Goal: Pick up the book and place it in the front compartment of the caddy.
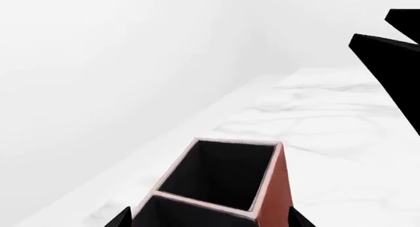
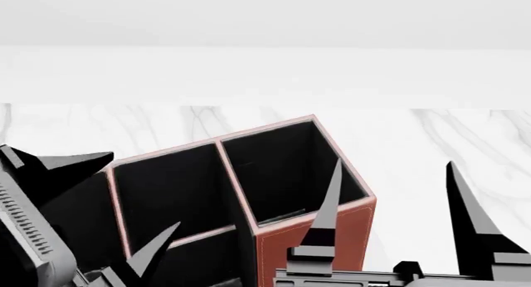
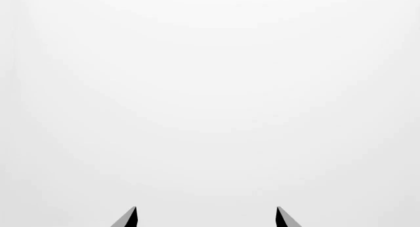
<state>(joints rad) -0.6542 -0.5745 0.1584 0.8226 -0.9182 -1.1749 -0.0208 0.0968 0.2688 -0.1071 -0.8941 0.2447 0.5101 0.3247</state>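
The book shows in no view. The caddy (image 2: 319, 240) is a reddish-brown box with pale trim and black-lined cells, standing on the marble table below me. I cannot tell which cell is the front compartment. My left gripper (image 2: 146, 188) hangs open over the caddy's left cell. In the left wrist view its tips flank the caddy (image 1: 279, 187), and nothing is held by the left gripper (image 1: 210, 218). My right gripper (image 2: 394, 161) is open and empty beside the caddy's right corner. In its own view the right gripper (image 3: 206, 207) faces only blank white wall.
The white marble table (image 2: 448, 138) stretches right of the caddy and back to a plain white wall (image 2: 265, 69). The right gripper's black fingers (image 1: 387, 55) show at the edge of the left wrist view.
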